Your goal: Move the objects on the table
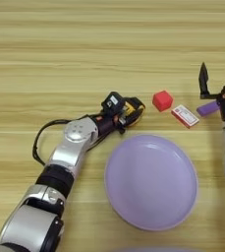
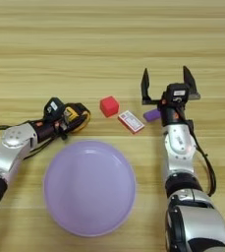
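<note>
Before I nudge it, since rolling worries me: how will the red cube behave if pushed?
The red cube sits on a flat face on the table, so it should slide rather than roll. It looks small and probably light. Pushed rightward, it may bump the red-and-white box lying close beside it.

Right hand (image 2: 167,86) hides part of the flat purple block (image 2: 152,115)

A broad light-wood surface (image 1: 109,44) fills the whole view, its plank grain running in horizontal lines from 9 o'clock to 3 o'clock. Paler and darker streaks alternate toward 12 o'clock. Light falls evenly, with soft shadows only. No wall, floor or window shows.
</note>
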{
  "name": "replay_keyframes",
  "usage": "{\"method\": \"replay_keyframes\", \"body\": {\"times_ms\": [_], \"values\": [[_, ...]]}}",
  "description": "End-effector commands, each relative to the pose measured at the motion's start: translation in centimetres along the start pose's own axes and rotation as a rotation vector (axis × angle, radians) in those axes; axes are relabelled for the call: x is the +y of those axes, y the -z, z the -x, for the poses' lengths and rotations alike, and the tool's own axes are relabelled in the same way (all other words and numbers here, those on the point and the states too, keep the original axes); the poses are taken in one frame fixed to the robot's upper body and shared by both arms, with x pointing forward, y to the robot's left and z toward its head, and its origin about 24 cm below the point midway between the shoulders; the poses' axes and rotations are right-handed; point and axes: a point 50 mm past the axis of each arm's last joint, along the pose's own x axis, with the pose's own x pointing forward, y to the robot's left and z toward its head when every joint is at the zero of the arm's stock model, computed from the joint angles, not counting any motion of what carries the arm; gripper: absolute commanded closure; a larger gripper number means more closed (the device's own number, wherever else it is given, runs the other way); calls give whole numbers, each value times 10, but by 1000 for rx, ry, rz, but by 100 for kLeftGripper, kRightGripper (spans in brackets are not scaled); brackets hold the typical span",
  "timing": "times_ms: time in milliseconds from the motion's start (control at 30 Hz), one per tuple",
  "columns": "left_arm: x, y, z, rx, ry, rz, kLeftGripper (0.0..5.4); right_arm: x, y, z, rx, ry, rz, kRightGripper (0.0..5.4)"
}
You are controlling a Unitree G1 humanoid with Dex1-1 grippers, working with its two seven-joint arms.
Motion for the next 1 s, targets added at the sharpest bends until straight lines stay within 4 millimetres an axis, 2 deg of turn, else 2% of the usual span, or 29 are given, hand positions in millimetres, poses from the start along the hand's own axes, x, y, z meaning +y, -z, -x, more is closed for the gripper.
{"method": "replay_keyframes", "body": {"times_ms": [33,267,500,533,1000], "values": [[-1,-5,-4,-22,12,-22,298,1,-2,-5,-4,-8,3,0],[-4,-2,-4,-21,18,-27,298,0,-2,-5,-2,-8,3,0],[2,-3,-4,-32,-36,-25,298,0,-1,-5,1,-8,2,0],[3,-3,-4,-36,-43,-27,269,0,-1,-5,1,-9,3,0],[6,-8,-5,-80,-75,-33,137,0,-1,-5,4,-10,6,0]]}}
